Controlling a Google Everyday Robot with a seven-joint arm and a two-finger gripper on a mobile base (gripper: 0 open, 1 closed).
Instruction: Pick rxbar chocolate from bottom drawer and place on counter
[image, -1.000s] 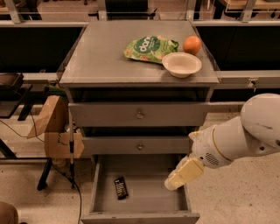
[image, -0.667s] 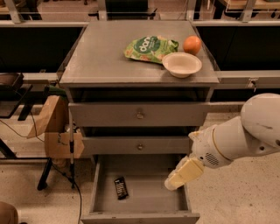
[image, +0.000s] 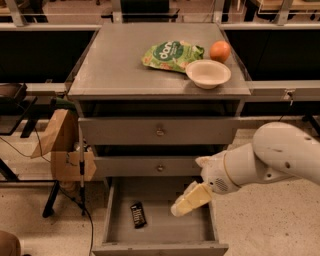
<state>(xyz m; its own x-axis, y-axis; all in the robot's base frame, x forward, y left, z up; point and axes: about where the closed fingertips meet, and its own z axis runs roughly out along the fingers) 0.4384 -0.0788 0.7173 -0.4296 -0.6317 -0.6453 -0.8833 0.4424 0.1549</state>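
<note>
Camera view: the bar (image: 138, 214) lies flat on the drawer (image: 165, 232) floor, left side. The pincer (image: 191, 200), whose state I cannot tell, hangs to its right. A misaligned descent could shove the flat wrapper away.

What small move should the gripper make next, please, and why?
Probably shift the gripper left in the view and down toward the rxbar chocolate: it lies on the left of the open bottom drawer floor, while the gripper hangs over the right side, not touching it.

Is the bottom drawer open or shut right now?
Open: the bottom drawer is pulled out, floor exposed, the rxbar chocolate lying on it. The end effector hovers over its right side.
</note>
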